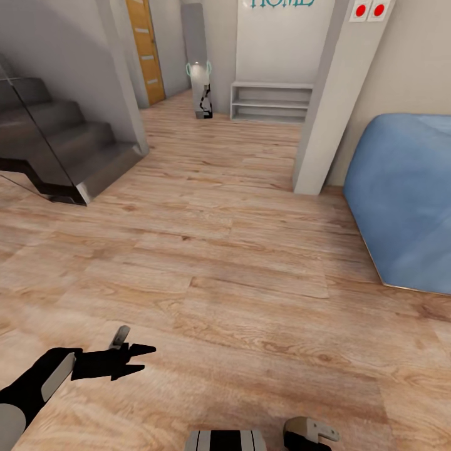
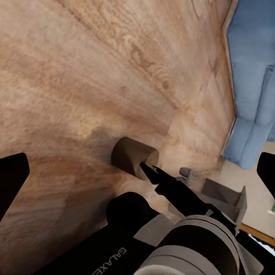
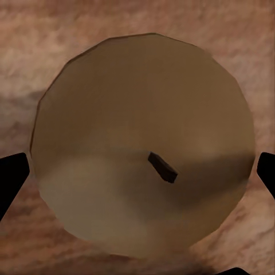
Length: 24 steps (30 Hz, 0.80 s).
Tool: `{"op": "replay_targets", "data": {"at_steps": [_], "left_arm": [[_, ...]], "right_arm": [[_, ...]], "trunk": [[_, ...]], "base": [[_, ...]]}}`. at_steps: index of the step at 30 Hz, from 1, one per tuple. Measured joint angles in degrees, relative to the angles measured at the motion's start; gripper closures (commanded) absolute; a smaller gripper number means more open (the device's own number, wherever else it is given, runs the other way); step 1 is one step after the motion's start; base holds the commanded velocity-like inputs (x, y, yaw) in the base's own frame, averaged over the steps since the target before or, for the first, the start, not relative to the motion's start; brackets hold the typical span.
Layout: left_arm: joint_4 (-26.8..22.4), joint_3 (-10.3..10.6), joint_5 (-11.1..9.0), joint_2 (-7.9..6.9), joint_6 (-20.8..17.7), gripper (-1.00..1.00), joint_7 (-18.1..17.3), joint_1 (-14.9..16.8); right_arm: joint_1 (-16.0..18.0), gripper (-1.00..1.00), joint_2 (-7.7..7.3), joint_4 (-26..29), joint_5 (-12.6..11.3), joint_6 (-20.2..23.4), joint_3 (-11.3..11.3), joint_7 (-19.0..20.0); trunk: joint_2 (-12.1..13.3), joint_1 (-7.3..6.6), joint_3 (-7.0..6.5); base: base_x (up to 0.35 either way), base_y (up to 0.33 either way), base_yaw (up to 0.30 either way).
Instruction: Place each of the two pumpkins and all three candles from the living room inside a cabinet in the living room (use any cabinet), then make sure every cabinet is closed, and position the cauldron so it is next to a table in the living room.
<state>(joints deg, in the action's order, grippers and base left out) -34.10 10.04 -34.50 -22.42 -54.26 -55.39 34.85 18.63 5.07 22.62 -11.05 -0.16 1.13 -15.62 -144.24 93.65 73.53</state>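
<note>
Right gripper (image 3: 137, 172) directly over a candle (image 3: 143, 143) standing on the wood floor (image 1: 238, 250), fingers spread wide either side without touching, left gripper (image 1: 141, 360) low at near left, fingers parted and empty, blue sofa (image 1: 407, 200) at right, grey stairs (image 1: 62, 144) far left

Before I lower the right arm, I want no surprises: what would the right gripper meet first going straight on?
Most likely the candle: its wicked top sits centred between the open right gripper fingertips, wood floor around it. Depth is unclear.
</note>
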Motion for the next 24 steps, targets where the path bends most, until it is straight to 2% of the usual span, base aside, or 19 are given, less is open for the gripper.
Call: {"op": "replay_targets", "data": {"at_steps": [6,23,24], "left_arm": [[0.02,-0.02,0.02,0.22,0.02,-1.00,0.07,-0.02],[0.03,-0.10,-0.05,0.06,-0.02,-1.00,-0.29,-0.01],[0.04,-0.10,-0.05,0.06,-0.02,-1.00,-0.30,-0.01]], "right_arm": [[0.00,-1.00,-0.01,-0.02,0.37,-0.02,0.42,-0.59],[-0.01,-1.00,-0.01,-0.05,0.21,0.03,0.40,-1.32],[-0.01,1.00,-0.01,-0.06,0.20,0.04,0.41,-1.31]], "trunk": [[-0.01,-0.02,0.00],[-0.03,0.04,0.45],[-0.03,0.04,0.45]], "base": [[0.089,0.000,0.000],[0.003,0.000,0.000],[0.000,0.000,0.000]]}}
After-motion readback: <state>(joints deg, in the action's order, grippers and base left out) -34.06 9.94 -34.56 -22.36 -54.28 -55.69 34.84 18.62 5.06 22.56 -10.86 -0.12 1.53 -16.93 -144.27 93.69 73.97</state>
